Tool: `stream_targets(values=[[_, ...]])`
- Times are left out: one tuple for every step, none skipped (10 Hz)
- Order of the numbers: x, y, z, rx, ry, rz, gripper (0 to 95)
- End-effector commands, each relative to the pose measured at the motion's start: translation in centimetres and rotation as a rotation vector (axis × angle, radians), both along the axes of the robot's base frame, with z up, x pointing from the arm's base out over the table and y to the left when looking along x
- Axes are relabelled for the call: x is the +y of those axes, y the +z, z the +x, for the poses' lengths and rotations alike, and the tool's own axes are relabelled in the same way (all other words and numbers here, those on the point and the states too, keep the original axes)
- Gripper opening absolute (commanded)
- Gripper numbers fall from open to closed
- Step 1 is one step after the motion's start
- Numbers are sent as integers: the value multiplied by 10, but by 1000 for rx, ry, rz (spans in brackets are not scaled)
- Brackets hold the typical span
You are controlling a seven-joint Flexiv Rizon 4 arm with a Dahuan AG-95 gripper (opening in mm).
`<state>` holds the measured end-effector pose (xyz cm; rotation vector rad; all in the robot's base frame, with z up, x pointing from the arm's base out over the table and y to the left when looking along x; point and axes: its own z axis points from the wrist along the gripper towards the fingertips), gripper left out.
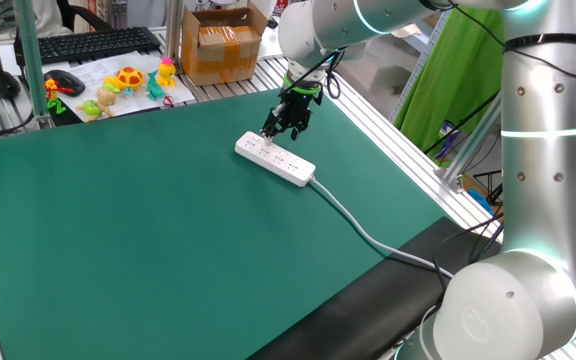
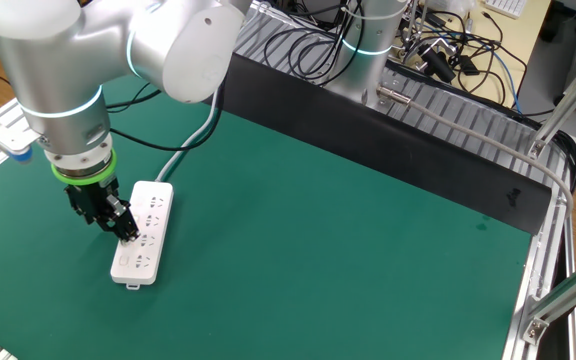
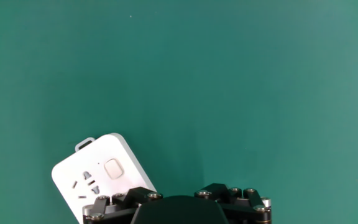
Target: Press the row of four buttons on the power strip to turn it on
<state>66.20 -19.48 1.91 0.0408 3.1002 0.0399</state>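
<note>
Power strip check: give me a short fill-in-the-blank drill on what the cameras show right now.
1. The power strip lies on a ____ mat.
2. The end effector sits low over the strip's end farthest from its ____.
3. In the hand view, the strip's end shows one square ____ beside the socket slots.
4. The cardboard box stands ____ the mat, beyond its edge.

Missing words: green; cable; button; off

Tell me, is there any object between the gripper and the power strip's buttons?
Nothing visible stands between them. The gripper is right at the power strip on the green mat. One square button shows uncovered in the hand view.
</note>
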Motion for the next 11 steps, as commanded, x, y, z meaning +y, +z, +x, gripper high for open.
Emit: stream_targets(values=[[0,-3,-2,2,0,-5,760],[0,-3,-5,2,-1,-6,760],[0,-4,-6,2,-1,-7,760],[0,-4,-7,0,-1,-9,760],[-1,-4,-8,0,0,-10,760],[-1,-4,-8,0,1,-11,760],[-2,-5,-8,0,1,-11,760],[-3,-5,-7,0,4,-11,760],[-4,-6,-7,0,4,-8,760],[-4,-9,-6,0,6,-7,760],[-5,-10,-6,1,6,-5,760]])
